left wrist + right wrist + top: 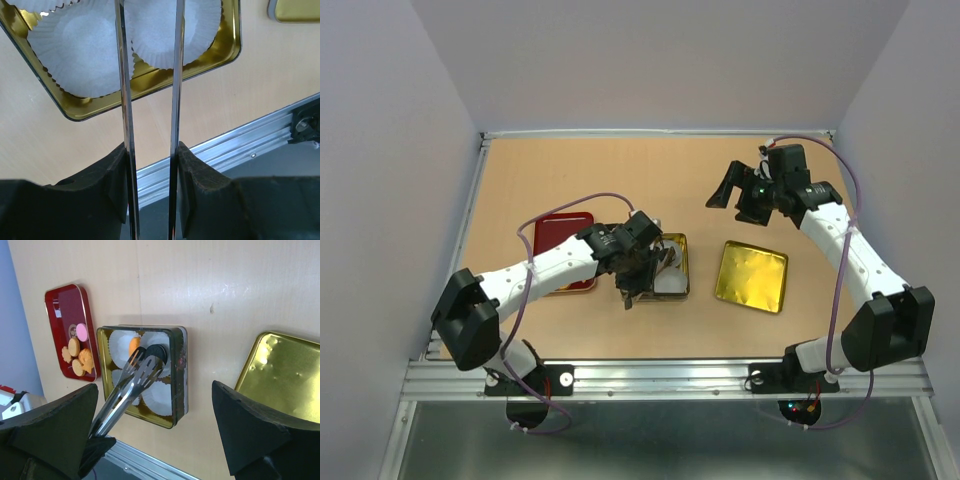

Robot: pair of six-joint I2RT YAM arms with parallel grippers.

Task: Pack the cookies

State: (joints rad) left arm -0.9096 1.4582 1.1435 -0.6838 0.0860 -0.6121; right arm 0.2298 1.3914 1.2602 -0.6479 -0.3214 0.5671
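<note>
Robot lab: a walled-in test cell built round one table.

Told by two arms, left [545, 265] and right [850, 250], bolted side by side to an aluminium rail [660, 378] along the near edge of a pale wooden table [620, 170]; by plain, unmarked pale walls [380, 160] closing in the left, right and far sides like a booth; by purple cables [527, 232] looping loose along each arm; by small lit lamps [798, 408] at the right arm's base; by a flat grey surface [660, 445] just below the rail; all viewed from overhead.
</note>
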